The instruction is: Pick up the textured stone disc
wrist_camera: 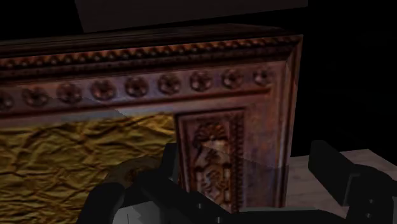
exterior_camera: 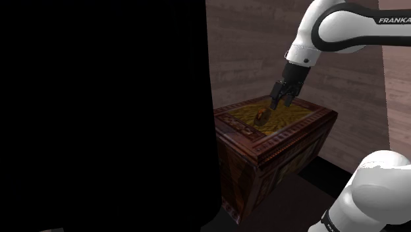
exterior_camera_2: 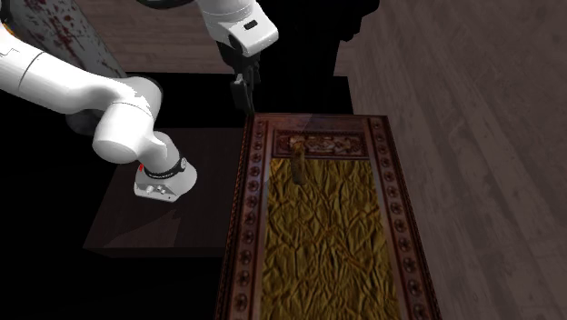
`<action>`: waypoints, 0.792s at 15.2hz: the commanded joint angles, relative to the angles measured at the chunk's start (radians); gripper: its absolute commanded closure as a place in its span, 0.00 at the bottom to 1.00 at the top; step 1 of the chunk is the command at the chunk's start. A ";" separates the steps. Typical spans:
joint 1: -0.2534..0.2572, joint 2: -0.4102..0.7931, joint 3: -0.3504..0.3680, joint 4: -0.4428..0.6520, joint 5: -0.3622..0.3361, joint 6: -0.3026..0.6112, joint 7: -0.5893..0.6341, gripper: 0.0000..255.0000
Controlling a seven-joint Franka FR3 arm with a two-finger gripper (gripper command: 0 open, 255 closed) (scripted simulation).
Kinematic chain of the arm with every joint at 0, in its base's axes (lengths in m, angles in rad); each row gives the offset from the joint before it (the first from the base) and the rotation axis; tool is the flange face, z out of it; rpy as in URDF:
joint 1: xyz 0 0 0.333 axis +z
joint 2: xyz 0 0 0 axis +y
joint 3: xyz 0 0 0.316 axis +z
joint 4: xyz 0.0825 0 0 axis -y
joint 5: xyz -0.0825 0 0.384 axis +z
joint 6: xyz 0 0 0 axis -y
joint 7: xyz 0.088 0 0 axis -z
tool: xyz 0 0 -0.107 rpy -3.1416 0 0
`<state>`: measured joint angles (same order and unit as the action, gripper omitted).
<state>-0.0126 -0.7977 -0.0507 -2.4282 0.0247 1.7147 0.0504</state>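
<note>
The chest (exterior_camera: pixel 276 153) lies beneath the jaws. It is a long, dark wooden box whose lid has a border of carved rosettes (wrist_camera: pixel 137 86). Inside that border is a gold panel (exterior_camera_2: pixel 329 238), crinkled like foil. It spreads away from the jaws on the side of one finger. A small carved plaque (wrist_camera: pixel 213 153) sits right under the gap between them.

The white arm (exterior_camera: pixel 336 26) comes down from above to the black gripper (exterior_camera: pixel 282 102), which hangs just over the lid near one end. In the wrist view the gripper (wrist_camera: pixel 245 162) stands wide open with nothing between its fingers. Only the plaque and the chest's end edge show through the gap.

The disc (exterior_camera: pixel 262 117) is the smallest thing here. It is brownish and rough, resting on the gold panel. It is below the jaws and outside them, just beyond the finger on the panel side, so it is not in the gap. From above the disc (exterior_camera_2: pixel 298 165) reads as a thin sliver running along the chest's length, so it seems to stand or lean on its rim; how steeply, I cannot tell.

The fingers seem to open along that same line. The grasp therefore probably calls for a short shift toward the panel. A turn of the wrist may also be needed so the fingers meet the flat faces.
</note>
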 commanded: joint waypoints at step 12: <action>-0.312 0.392 0.078 0.155 0.161 0.174 0.955 0.00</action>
<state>-0.2990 -0.4285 0.0240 -2.2771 0.1730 1.8727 0.9018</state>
